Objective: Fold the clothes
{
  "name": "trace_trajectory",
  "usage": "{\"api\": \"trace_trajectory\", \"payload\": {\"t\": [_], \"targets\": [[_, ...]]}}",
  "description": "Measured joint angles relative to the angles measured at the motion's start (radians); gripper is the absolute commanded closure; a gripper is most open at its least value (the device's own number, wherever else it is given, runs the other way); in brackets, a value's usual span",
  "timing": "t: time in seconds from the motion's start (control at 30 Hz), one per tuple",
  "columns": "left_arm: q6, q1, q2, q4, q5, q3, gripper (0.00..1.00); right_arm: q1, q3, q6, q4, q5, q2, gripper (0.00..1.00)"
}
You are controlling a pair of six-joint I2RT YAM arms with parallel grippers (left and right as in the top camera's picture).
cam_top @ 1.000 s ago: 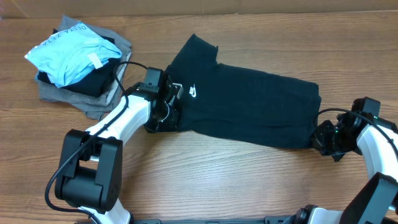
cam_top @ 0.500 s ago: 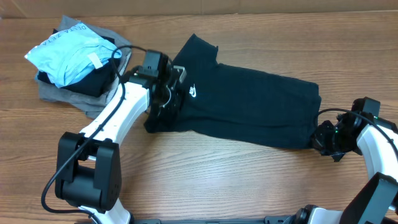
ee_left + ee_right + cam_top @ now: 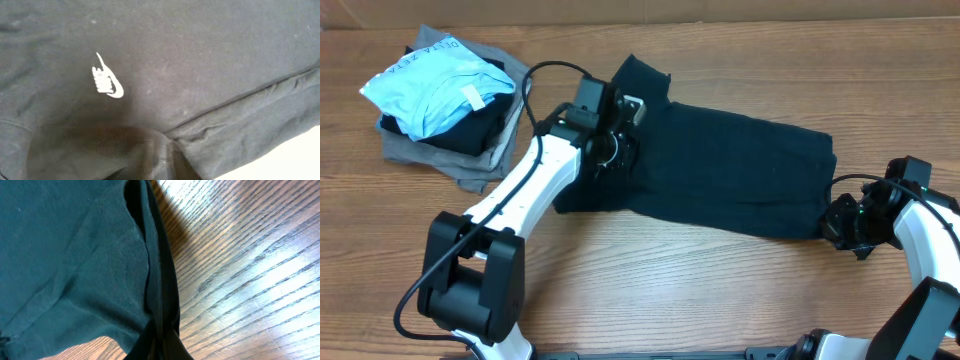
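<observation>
One black T-shirt (image 3: 740, 180), one garment pile (image 3: 440, 90).

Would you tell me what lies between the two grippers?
The black T-shirt fills that stretch, from left gripper to right gripper, as the overhead view shows.

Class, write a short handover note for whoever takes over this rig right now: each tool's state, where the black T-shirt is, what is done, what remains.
Left tool: above the black T-shirt, near its swoosh logo; open or shut cannot be told.
Right tool: shut on the shirt's edge farthest from the logo.
Shirt: a long band across the table, one sleeve sticking out.
Done: seemingly a lengthwise fold.
Left: probably tuck the sleeve and fold the band shorter.
</observation>
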Motion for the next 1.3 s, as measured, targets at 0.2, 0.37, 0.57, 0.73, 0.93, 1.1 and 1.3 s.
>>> {"api": "trace_trajectory", "payload": {"t": [0.2, 0.37, 0.57, 0.73, 0.93, 1.1, 1.3], "targets": [[-0.008, -0.001, 0.0, -0.144, -0.077, 0.0, 0.64, 0.0, 0.0, 0.0, -0.002, 0.0, 0.0, 0.96], [-0.002, -0.003, 0.001, -0.201, -0.114, 0.0, 0.56, 0.0, 0.0, 0.0, -0.001, 0.0, 0.0, 0.96], [-0.001, -0.013, 0.002, -0.126, -0.144, -0.033, 0.5, 0.0, 0.0, 0.0, 0.002, -0.001, 0.0, 0.96], [-0.006, -0.013, 0.04, -0.059, -0.158, -0.066, 0.82, 0.0, 0.0, 0.0, 0.001, 0.0, 0.0, 0.96], [-0.002, -0.013, 0.067, -0.047, -0.094, -0.064, 0.96, 0.0, 0.0, 0.0, 0.002, 0.0, 0.0, 0.96], [-0.002, -0.013, 0.067, -0.041, -0.014, 0.002, 0.9, 0.0, 0.0, 0.0, 0.002, 0.0, 0.0, 0.96], [-0.006, -0.015, 0.067, 0.039, 0.024, 0.04, 0.59, 0.0, 0.0, 0.0, 0.002, 0.0, 0.0, 0.96]]}}
